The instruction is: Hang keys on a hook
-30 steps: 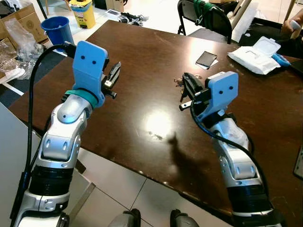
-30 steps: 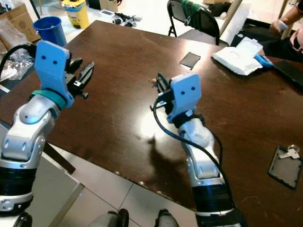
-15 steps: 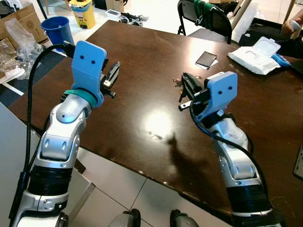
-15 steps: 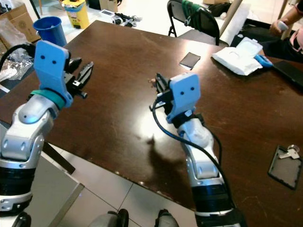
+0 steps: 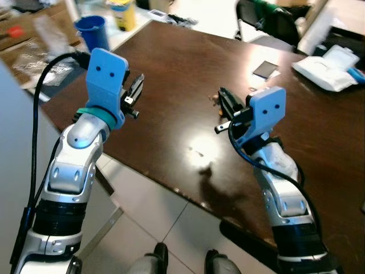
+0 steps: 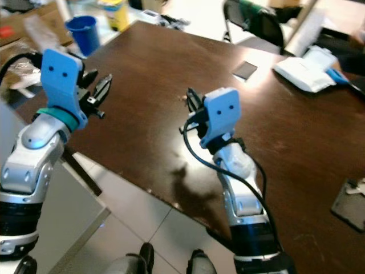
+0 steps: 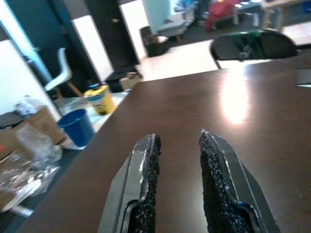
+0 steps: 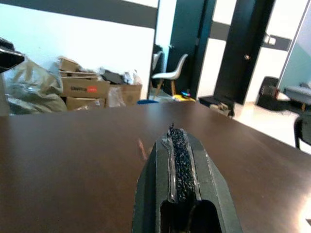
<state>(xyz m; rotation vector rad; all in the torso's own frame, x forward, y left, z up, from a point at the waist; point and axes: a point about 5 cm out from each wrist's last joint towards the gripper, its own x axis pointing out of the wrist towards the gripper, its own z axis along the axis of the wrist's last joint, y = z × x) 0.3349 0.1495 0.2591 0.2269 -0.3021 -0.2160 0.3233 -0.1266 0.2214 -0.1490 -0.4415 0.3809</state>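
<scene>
A bunch of silver keys [image 6: 357, 184] lies on a dark flat slab [image 6: 347, 204] at the far right of the brown table [image 5: 171, 68], well away from both grippers. My left gripper [image 5: 137, 87] is held up over the table's left part, its two fingers [image 7: 146, 150] apart with nothing between them. Near the table's middle, my right gripper [image 5: 222, 98] hovers with its fingers [image 8: 176, 138] pressed together and a small brownish bit in them. The small brownish bit [image 5: 213, 98] sticks out from the right gripper's tips; I cannot tell what it is.
A white wipes pack [image 5: 329, 60] and a dark flat card [image 5: 266, 69] lie at the table's far side, with a black chair [image 5: 274, 17] behind. A blue bucket [image 5: 91, 26], a yellow container [image 5: 123, 11] and cardboard boxes stand on the floor to the left.
The whole picture has shifted and blurred, so the camera has moved; more floor shows below the table's near edge. Both arms hold the same pose.
</scene>
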